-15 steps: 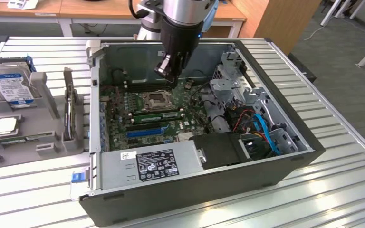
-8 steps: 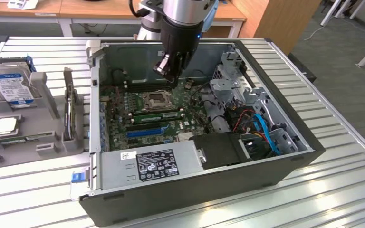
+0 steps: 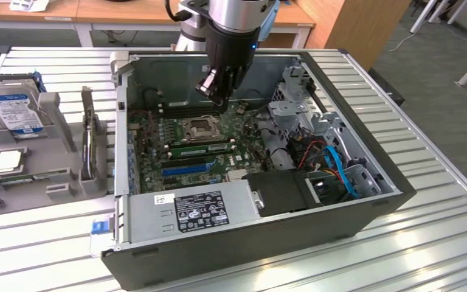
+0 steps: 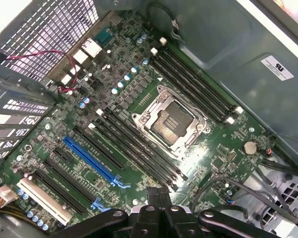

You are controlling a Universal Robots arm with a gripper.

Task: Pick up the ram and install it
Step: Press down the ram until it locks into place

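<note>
In the exterior view a long green ram [image 3: 204, 148] with dark chips stands on edge in a black memory slot, just in front of the empty silver processor socket [image 3: 197, 128]. My gripper [image 3: 214, 96] hangs inside the open computer case [image 3: 396, 182], above the motherboard near the socket's right side. It is apart from the ram. In the wrist view its black fingers [image 4: 150, 194] are pressed together with nothing between them. They hover over the green motherboard [image 4: 223, 153] near the ends of the memory slots [image 4: 139, 148] beside the socket [image 4: 170, 121].
A grey fixture [image 3: 55, 176] at the exterior view's left holds a hard drive [image 3: 14, 109], a square silver chip [image 3: 6, 161] and an upright thin part [image 3: 89, 143]. The power supply [image 3: 193, 210], drive cage [image 3: 298, 109] and blue and red cables [image 3: 339, 167] crowd the case.
</note>
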